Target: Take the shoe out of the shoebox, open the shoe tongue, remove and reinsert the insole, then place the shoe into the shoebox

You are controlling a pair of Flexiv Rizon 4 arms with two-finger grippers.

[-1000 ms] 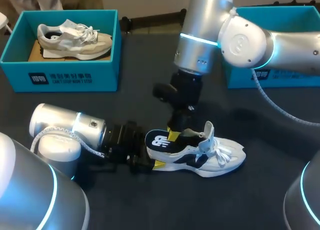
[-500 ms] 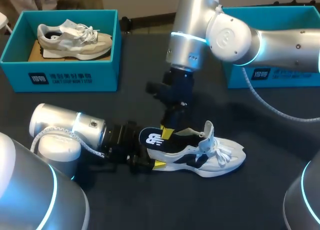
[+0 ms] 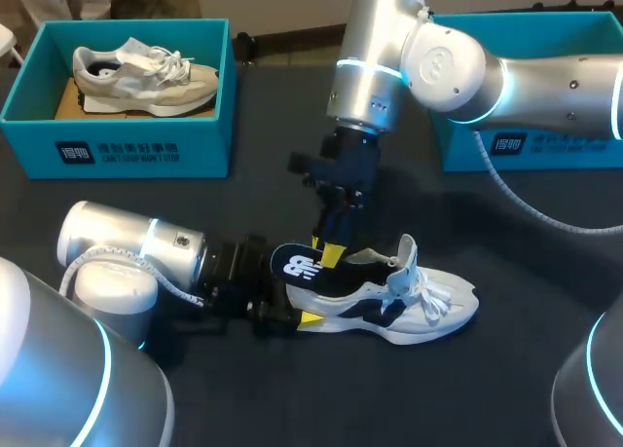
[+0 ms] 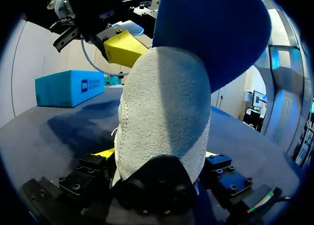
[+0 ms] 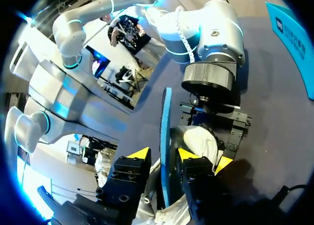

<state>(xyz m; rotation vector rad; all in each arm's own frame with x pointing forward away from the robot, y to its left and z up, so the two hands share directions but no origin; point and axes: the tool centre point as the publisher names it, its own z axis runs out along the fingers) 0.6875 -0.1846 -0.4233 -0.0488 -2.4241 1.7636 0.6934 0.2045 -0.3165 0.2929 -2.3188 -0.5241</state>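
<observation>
Your right gripper [image 5: 164, 157] was closed narrowly on the insole [image 3: 295, 265]. Over the last second it moved left and drew the insole's heel end further out of the shoe [image 3: 414, 306]. Your left gripper [image 4: 158, 159] stayed clamped on the heel, holding the shoe on the table [image 3: 321, 398], near centre. Removal appeared partly complete, since the insole's front still seemed to sit inside. The shoebox [image 3: 117, 153] stood far left.

Silver arms [image 3: 384, 53] (cyan light rings), yellow-tipped black fingers [image 5: 138, 155].
</observation>
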